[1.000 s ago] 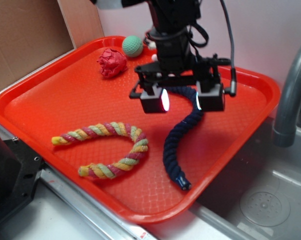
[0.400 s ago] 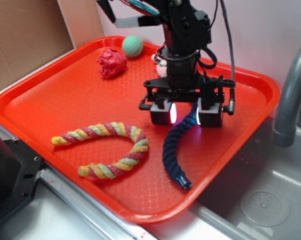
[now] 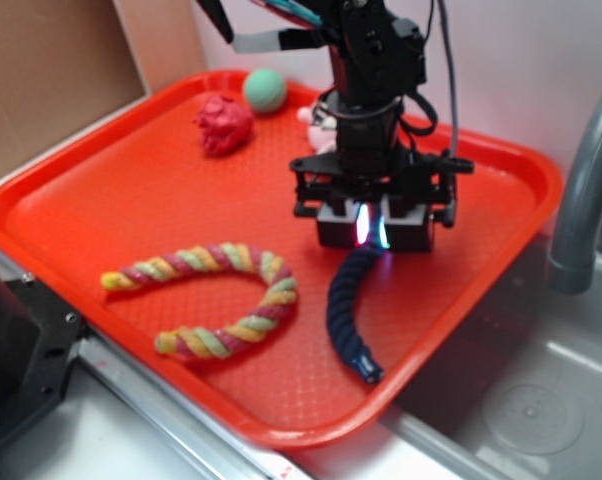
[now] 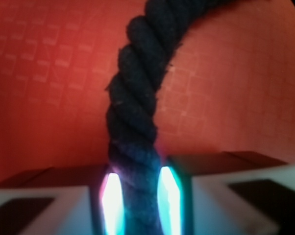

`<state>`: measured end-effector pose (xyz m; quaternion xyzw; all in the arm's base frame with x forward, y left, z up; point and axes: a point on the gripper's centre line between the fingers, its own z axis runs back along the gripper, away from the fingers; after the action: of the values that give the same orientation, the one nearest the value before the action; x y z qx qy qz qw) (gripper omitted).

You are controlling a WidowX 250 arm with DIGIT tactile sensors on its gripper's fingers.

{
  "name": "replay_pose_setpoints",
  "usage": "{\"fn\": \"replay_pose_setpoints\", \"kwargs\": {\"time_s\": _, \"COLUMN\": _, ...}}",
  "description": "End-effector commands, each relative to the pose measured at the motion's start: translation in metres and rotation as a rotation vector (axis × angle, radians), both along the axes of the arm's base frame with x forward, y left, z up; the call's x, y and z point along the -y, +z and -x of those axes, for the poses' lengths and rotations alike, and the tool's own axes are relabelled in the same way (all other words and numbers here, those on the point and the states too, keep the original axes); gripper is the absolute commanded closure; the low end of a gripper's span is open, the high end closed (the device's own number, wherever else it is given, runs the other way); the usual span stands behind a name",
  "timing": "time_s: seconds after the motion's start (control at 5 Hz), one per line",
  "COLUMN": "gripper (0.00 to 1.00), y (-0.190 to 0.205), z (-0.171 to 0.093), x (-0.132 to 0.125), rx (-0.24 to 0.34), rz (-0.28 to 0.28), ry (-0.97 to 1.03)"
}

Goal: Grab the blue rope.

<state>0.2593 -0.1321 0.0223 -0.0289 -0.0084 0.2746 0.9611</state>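
- My gripper [image 3: 370,232] is down on the red tray [image 3: 101,190], clenched around the blue rope [image 3: 346,305]; wrist view confirms it: rope [image 4: 137,122] runs straight between the two lit pads [image 4: 169,198], both pressed against the strands, no gap visible.
- Rope location: right-centre of the tray, lying flat, curving from under my fingers toward the near rim; its bound end rests just short of that rim; well apart from the striped rope [image 3: 216,300] to its left.
- Doing the step well, my judgement: grip looks centred across the rope's width, so hold pressure steady and lift straight up; rope is limp, so both hanging lengths will sag and swing; rise slowly so the free end does not drag the striped rope or catch the rim.
- Exterior view alone shows the rope's near end, the crumpled red ball [image 3: 224,124] and green ball [image 3: 265,90] at the far side, and the sink [image 3: 526,400] beside the tray.
- Wrist view alone shows pad contact; exterior hides this behind the finger blocks.
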Motion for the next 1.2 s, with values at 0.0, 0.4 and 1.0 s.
{"fn": "replay_pose_setpoints", "kwargs": {"time_s": 0.0, "gripper": 1.0, "y": 0.075, "z": 0.005, "x": -0.016, "rx": 0.056, "rz": -0.024, "ry": -0.29}}
{"fn": "replay_pose_setpoints", "kwargs": {"time_s": 0.4, "gripper": 1.0, "y": 0.137, "z": 0.034, "x": -0.059, "rx": 0.089, "rz": -0.034, "ry": -0.486}}
{"fn": "replay_pose_setpoints", "kwargs": {"time_s": 1.0, "gripper": 1.0, "y": 0.171, "z": 0.083, "x": -0.111, "rx": 0.184, "rz": -0.069, "ry": -0.371}}
